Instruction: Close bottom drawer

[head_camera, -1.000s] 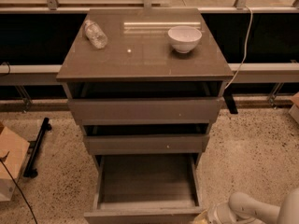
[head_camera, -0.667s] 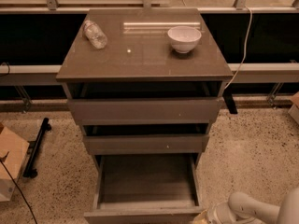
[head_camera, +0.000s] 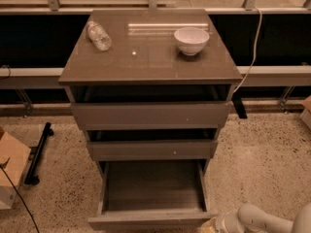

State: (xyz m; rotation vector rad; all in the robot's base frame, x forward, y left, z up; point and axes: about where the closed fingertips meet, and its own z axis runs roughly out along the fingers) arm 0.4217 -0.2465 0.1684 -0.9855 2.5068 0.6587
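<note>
The grey-brown cabinet [head_camera: 150,57] stands in the middle of the camera view with three drawers. The bottom drawer [head_camera: 153,188] is pulled far out toward me; its deep plain box is open and looks empty, and its flat front panel [head_camera: 150,221] lies at the lower edge of the view. The two drawers above are each pulled out a little and carry a tiny pale dot. My gripper [head_camera: 210,224] is at the bottom right, right beside the right end of the bottom drawer's front panel. My pale arm [head_camera: 257,220] runs off to the right.
A clear plastic bottle [head_camera: 98,35] lies on the cabinet top at the back left; a white bowl [head_camera: 191,40] stands at the back right. A cardboard box [head_camera: 10,169] and a black bar [head_camera: 39,152] lie on the speckled floor at left. A white cable [head_camera: 250,57] hangs at right.
</note>
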